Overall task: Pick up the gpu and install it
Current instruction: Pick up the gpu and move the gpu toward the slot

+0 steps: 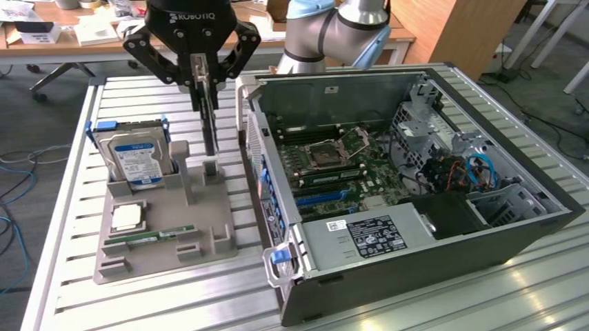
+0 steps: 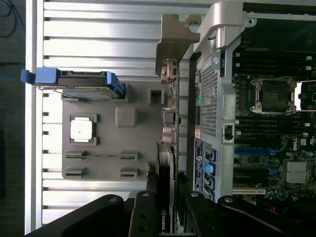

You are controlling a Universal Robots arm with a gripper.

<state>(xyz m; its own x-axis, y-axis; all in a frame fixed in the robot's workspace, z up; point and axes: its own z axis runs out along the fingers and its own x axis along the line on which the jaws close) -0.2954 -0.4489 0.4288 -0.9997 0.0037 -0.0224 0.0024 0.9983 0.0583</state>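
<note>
- At the exterior view's left, a silver hard drive (image 1: 134,157) in a blue caddy stands upright at the back of a grey holder tray (image 1: 175,221) on the slatted metal worktop (image 1: 138,96).
- In front of it on the same tray lie a square processor chip (image 1: 127,217) and, nearer the camera, a slim green memory stick (image 1: 152,236).
- Over the tray's side toward the exterior view's right, the fingers (image 1: 198,76) reach down from above, clamped on the gpu (image 1: 210,134). The card hangs upright and edge-on to the camera, a thin dark blade below them.
- The gpu's lower end comes down to the tray's upright slot post (image 1: 211,171). Whether it touches the post or rides just above it cannot be told.
- The wrist view looks along the card: the gpu (image 2: 165,163) runs between the two fingers (image 2: 143,217), one against each flat face. Its silvery bracket (image 2: 175,39) sits at the end away from them.
- Just beside the gpu, toward the exterior view's right, the computer case (image 1: 414,255) lies open side up with its green motherboard (image 1: 341,165) exposed. The card is outside the case.
- Behind the case rises the pale blue-grey robot arm (image 1: 336,27).
</note>
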